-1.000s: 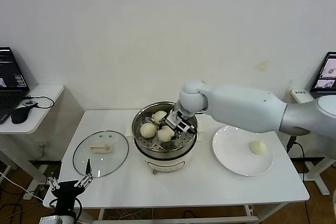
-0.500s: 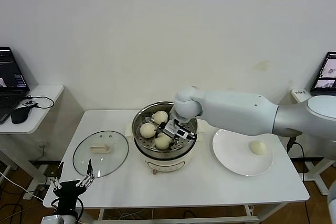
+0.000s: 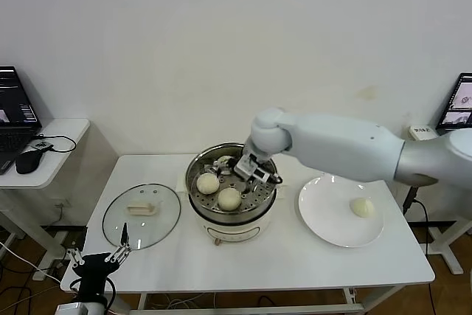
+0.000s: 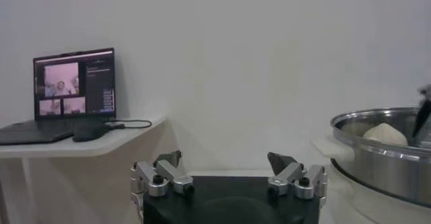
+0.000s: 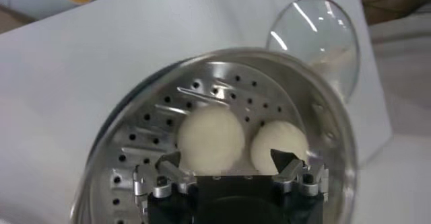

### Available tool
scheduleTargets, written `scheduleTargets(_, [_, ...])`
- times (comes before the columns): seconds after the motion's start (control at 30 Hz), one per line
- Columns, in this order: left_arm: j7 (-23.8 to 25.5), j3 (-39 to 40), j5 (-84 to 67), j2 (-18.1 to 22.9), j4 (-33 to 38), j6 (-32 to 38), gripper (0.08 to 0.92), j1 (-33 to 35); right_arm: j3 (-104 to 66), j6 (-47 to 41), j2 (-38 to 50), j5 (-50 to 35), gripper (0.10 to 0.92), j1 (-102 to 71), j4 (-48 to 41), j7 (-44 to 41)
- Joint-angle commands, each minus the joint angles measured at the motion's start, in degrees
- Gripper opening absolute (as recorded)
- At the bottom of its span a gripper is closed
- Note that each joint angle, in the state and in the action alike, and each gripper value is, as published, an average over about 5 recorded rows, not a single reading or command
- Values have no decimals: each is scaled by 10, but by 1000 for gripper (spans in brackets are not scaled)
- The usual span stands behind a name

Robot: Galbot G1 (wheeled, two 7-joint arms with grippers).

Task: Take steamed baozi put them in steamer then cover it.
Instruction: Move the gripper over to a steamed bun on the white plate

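A plain white wall stands behind a white table; a side desk with a laptop sits off to the robot's left. On the table the steamer stands between the glass cover, lying flat to its left, and a white plate carrying one baozi. Two baozi show on the perforated tray; the right claw, fingers spread and empty, hangs over the tray's back and hides what lies beneath it. A second ago that claw was lower among three visible buns, its fingers narrower. The left claw waits released at the table's near left edge.
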State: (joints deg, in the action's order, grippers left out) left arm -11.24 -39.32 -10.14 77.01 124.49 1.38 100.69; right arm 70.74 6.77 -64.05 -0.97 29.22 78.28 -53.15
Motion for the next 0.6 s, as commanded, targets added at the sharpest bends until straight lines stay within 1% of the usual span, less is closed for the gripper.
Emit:
scheduleTargets(0.03, [1, 0, 0, -2, 4, -1, 823, 0, -55, -184, 100, -75, 823, 32, -2, -24])
scheduleTargets(0.1, [1, 0, 0, -4, 5, -2, 823, -1, -63, -229, 130, -88, 823, 31, 2, -34])
scheduleTargets(0.23, [2, 3, 1, -7, 4, -4, 823, -3, -75, -271, 192, -98, 823, 19, 28, -48])
scheduleTargets(0.4, [3, 6, 2, -10, 2, -4, 823, -4, -90, -276, 273, -73, 823, -26, 54, -61])
scheduleTargets(0.6, [4, 8, 3, -14, 2, -5, 823, -4, -170, -276, 333, -8, 823, -133, 36, -80])
